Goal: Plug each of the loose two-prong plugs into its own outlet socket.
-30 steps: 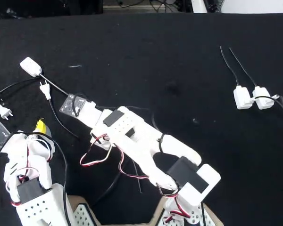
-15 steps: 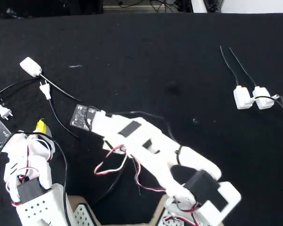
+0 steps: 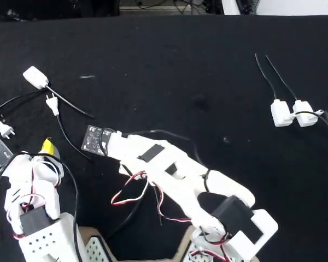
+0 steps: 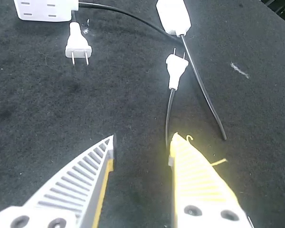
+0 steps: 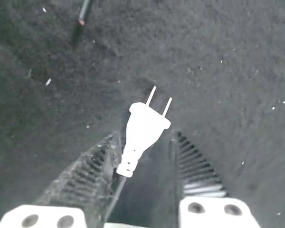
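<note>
The white plug (image 5: 143, 126) is small and flat, with two thin metal prongs pointing away from the arm. It becomes narrow towards its tail, where a dark cable leaves it. It sits between the fingers (image 5: 97, 173) of the right pincer (image 5: 145, 135). These fingers stand apart, one on each side, and a dark gap shows between the plug and one of them, so the pincer is not clamped on it. In the high view this arm lies low over the black tabletop (image 3: 180, 65), stretched from the near middle towards the left.

The left pincer (image 4: 142, 137) is spread apart too, over the near left of the tabletop, with bare tabletop between its fingers. Just beyond its yellow finger (image 4: 194, 175) lies a second plug (image 4: 175, 66) of the same kind. Its prongs point far and its black cable runs back towards that finger. A third plug (image 4: 78, 46) lies more to the left, prongs turned towards the arm.

Just far of the third plug is a white socket block (image 4: 45, 9) with slots on its face and a black cable. A white box (image 4: 173, 16) with its own cable lies far of the second plug. Well apart, at the far right, a pair of socket blocks (image 3: 281, 113) stands side by side. I cannot tell what is plugged in them.
</note>
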`<state>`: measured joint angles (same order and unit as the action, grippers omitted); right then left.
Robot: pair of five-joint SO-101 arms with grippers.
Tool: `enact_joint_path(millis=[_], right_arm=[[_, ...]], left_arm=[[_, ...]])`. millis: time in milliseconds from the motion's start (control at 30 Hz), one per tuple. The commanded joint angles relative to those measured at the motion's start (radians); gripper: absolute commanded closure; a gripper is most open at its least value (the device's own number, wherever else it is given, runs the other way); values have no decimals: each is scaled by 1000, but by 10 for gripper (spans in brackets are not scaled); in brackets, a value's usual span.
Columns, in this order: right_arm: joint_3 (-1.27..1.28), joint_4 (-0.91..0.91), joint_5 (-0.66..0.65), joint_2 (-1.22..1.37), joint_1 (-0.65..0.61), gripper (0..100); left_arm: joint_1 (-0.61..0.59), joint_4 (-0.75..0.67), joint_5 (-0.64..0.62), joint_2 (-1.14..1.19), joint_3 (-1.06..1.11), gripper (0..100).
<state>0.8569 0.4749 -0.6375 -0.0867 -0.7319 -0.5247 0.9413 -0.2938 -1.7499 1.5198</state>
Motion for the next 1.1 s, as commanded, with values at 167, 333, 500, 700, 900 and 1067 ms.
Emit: enact_joint_path(millis=[167,333,500,700,900,1067], right_arm=[[-5,-98,54,-10,132,988],[-54,-46,190,-10,195,988],[-182,157,275,16,204,985],[-255,258,348,41,160,891],[-283,244,503,47,155,815],[-283,232,523,71,155,830]], left_arm=[[12,-15,9,-9,-58,805],[12,-15,11,-9,-58,805],[12,-15,11,-9,-58,805],[12,-15,11,-9,-58,805],[12,-15,11,-9,-58,805],[12,-15,11,-9,-58,805]])
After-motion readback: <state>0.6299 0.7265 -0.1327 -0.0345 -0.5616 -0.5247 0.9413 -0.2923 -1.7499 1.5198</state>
